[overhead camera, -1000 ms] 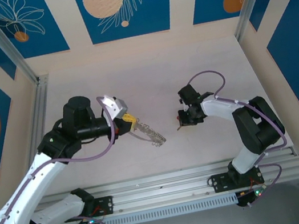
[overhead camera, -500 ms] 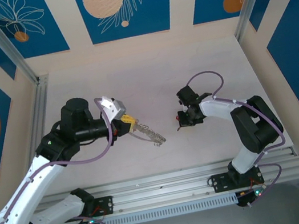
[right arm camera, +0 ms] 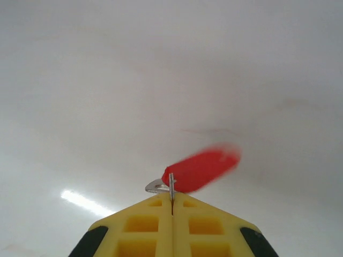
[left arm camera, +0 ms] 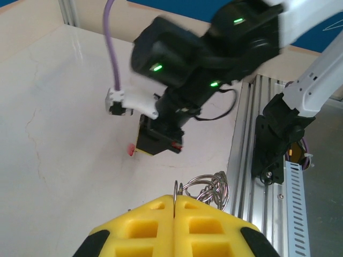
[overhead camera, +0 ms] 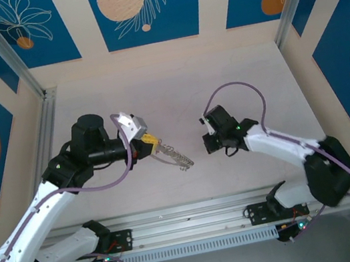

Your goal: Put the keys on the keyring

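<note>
Left wrist view, nearest first: the left claw (left arm camera: 175, 206) has its two yellow pads (left arm camera: 143, 226) pressed flat together, a thin steel wire of the keyring (left arm camera: 206, 187) nipped in the seam between them. The keyring's bunched rings, several in all, poke out just past the pad tips. Farther on, the right claw (left arm camera: 156, 143) points down at the pale bench (left arm camera: 59, 134), with a speck of red at its tip. Three green lights (left arm camera: 156, 68) glow on the black right arm (left arm camera: 203, 48) behind it, and a grooved aluminium rail (left arm camera: 244, 134) runs along the right side.

Right wrist view: the right claw's pads are also closed tight, clamping the metal blade of one key (right arm camera: 201, 168). Its red plastic head juts past the tips, tilted up to the right and blurred. Beyond it lies white bench with a streak of glare at lower left.

Top external view: at the near edge the two arm bases (overhead camera: 106, 241) sit on the rail. The left arm (overhead camera: 50, 193) reaches in from the left and holds the keyring out from its claw, slanting down and right toward the bench's middle. The right claw faces it from the right, near the keyring's free end but apart from it. At the back, three blue wall panels (overhead camera: 145, 7) carry orange discs and white leaf outlines.
</note>
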Controlling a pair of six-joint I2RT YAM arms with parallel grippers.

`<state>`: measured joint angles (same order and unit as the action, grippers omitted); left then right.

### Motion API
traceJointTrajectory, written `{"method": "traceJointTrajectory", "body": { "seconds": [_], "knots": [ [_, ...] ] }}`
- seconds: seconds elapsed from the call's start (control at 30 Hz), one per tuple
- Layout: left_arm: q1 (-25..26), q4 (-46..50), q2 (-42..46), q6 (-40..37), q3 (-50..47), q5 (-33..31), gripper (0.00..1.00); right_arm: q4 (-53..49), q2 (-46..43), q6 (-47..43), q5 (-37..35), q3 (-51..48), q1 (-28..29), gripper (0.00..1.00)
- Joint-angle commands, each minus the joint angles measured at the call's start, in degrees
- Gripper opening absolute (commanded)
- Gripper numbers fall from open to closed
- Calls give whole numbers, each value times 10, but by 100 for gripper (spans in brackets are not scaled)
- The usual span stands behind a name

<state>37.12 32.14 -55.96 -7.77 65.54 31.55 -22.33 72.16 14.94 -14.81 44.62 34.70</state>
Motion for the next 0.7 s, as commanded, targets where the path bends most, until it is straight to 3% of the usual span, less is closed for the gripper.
{"method": "traceJointTrajectory", "body": {
  "seconds": [0.0,0.13,0.23,0.5,0.67],
  "knots": [
    [-8,-8,-4,-1,33,10,0,34,-108,-88,13,-36,23,0],
    [-8,48,-13,-50,69,-74,0,42,-266,-134,118,-58,25,0],
    [-8,63,-14,-71,84,-113,0,11,-322,-146,186,-32,20,0],
    [-7,75,-26,-97,116,-96,0,-3,-304,-126,416,60,25,0],
    [-2,89,-35,-120,127,-98,0,-12,-256,-85,488,126,27,0]
  ]
}}
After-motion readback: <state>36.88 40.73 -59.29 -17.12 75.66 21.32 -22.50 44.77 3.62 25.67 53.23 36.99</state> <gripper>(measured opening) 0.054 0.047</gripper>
